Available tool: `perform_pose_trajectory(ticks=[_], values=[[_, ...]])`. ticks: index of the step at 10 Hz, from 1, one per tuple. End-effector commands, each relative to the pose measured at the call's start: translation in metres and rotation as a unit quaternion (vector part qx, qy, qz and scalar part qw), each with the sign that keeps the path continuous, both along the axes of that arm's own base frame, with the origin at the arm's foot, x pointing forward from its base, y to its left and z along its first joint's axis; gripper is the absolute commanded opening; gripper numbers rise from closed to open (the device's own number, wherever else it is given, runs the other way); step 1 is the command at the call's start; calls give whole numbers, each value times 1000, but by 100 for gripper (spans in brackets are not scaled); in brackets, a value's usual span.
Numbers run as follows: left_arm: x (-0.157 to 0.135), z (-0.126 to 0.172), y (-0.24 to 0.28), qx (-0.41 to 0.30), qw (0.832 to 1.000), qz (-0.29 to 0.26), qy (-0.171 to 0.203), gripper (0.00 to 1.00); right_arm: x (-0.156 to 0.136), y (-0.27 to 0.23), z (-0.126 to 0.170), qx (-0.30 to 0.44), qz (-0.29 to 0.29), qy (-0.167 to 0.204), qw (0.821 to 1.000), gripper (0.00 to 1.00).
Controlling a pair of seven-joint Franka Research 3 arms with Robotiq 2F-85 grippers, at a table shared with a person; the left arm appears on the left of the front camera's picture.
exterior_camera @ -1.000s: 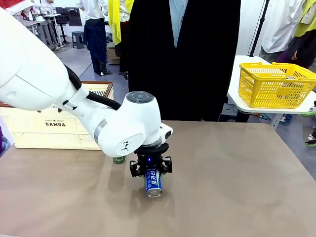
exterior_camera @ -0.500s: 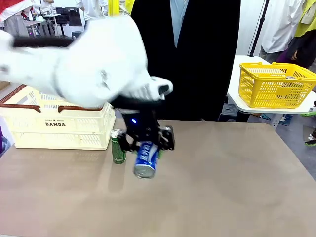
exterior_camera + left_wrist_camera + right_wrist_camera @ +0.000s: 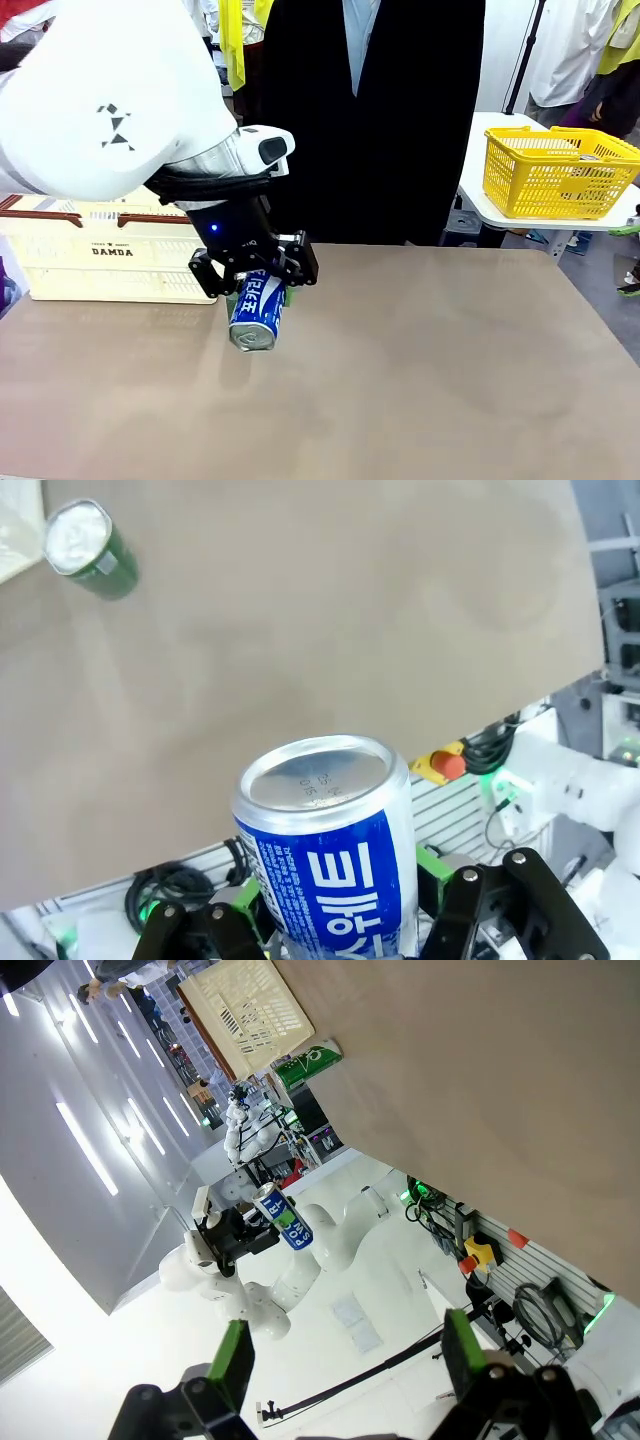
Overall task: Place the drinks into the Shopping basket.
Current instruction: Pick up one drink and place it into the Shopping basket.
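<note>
Blue can (image 3: 255,310) carried leftward, long axis tilted, silver end down

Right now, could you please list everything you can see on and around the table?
blue can: one, blue with white lettering and a silver top, tilted, lifted off the table
green can: one, green with a silver top, standing on the table by the Shopping basket's corner
Shopping basket: one, cream-white with a dark rim, at the table's far left
yellow basket: one, yellow, on the side table
side table: one, white, far right
table: one, brown
person: one, dark clothing, standing at the far side
left pincer: one, black, shut on the blue can
right pincer: one, black with green pads, open, holding nothing
</note>
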State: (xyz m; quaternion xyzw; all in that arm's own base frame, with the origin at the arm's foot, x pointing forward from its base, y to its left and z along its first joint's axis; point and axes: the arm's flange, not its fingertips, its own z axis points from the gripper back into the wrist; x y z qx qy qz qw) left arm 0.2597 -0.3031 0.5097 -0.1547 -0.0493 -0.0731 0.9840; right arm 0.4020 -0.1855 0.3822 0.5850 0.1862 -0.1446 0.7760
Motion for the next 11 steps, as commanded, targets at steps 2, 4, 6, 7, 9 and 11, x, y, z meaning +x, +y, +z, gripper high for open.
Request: perform_pose_trajectory(ticks=[2,4,6,7,9,11], values=[[81,56,42,-15,998,48,29,0,-2,3,3,-5,-5,3,1000,100],[201,103,81,-32,992,119,-7,0,-2,3,3,-5,-5,3,1000,100],[288,105,124,5,994,107,19,0,-2,3,3,-5,-5,3,1000,100],[313,97,147,20,993,115,32,0,-2,3,3,-5,-5,3,1000,100],[323,86,181,7,974,217,67,0,-2,3,3,-5,-5,3,1000,100],[325,68,170,14,990,137,24,0,-2,3,3,-5,-5,3,1000,100]])
